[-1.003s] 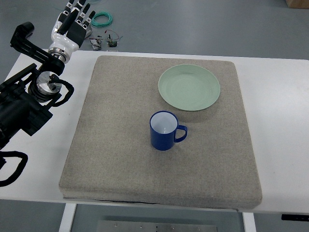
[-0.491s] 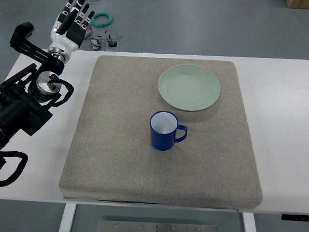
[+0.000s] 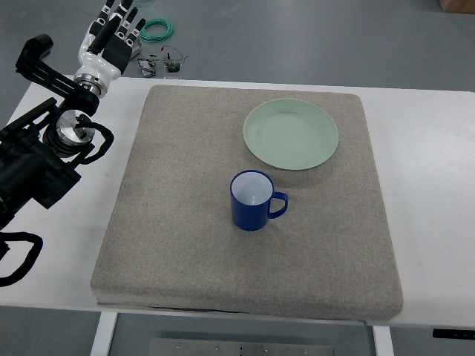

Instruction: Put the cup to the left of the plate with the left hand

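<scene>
A blue cup point(image 3: 254, 200) with a white inside stands upright on the grey mat point(image 3: 185, 222), its handle pointing right. Just beyond it, toward the far right of the mat, lies a pale green plate point(image 3: 290, 134). My left hand point(image 3: 111, 37) hovers past the table's far left corner, well away from the cup, with its fingers extended and nothing in them. The left arm point(image 3: 44, 148) comes in along the left edge. No right arm shows.
The mat covers most of a white table point(image 3: 430, 185). On the floor beyond the far edge lie a green cable coil point(image 3: 156, 29) and some small parts point(image 3: 163, 65).
The left hand has stayed where it was. The cup and plate have not moved.
</scene>
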Controlling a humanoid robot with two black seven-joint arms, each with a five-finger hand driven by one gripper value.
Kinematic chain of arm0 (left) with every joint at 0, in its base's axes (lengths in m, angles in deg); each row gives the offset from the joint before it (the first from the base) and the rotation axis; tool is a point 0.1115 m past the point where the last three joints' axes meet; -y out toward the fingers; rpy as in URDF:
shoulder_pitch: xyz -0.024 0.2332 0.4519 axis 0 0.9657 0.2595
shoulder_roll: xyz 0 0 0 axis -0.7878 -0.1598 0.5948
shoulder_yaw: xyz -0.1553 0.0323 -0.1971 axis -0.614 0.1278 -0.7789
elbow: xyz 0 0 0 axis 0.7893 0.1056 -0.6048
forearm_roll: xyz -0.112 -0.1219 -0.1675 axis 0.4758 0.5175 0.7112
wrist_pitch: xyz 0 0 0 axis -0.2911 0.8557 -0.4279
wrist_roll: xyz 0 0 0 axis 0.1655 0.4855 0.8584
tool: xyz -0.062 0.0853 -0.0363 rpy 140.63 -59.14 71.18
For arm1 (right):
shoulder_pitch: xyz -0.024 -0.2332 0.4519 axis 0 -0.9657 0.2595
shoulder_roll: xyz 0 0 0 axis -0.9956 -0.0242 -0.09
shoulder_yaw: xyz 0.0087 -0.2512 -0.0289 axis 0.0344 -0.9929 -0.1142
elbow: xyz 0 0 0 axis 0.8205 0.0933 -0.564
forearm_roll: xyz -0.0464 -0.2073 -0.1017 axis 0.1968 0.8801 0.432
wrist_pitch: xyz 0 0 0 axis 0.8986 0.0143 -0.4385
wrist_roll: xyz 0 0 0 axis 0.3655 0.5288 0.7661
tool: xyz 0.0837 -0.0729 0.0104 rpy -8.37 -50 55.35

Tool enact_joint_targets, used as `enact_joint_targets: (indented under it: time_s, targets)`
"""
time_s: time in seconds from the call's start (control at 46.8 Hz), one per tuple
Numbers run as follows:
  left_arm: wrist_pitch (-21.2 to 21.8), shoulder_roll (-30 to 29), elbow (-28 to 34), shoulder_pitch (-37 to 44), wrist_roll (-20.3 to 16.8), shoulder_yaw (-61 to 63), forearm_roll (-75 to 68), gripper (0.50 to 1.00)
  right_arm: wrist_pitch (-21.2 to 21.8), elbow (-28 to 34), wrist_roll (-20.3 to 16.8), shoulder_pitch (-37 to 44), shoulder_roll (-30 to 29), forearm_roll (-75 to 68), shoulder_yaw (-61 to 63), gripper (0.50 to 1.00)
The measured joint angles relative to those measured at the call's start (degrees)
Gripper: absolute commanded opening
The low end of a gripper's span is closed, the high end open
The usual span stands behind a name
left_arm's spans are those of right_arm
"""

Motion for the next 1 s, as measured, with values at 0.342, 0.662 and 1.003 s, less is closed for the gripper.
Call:
enact_joint_targets:
  time_s: [0.342,0.662,1.003]
  targets:
    - [0.4,0.1,-0.4,-0.9,0.1,0.1,-10.3,0.992,0.0,0.0,0.0,0.0,0.0,0.0,0.0,0.934]
    - [0.3,-1.4,-8.5,0.9,0.2,2.2,-17.9,0.992,0.0,0.0,0.0,0.0,0.0,0.0,0.0,0.934]
    - [-3.5,-10.2,-22.3,3.2,0.2,13.1,-28.0,0.992,0.0,0.0,0.0,0.0,0.0,0.0,0.0,0.934]
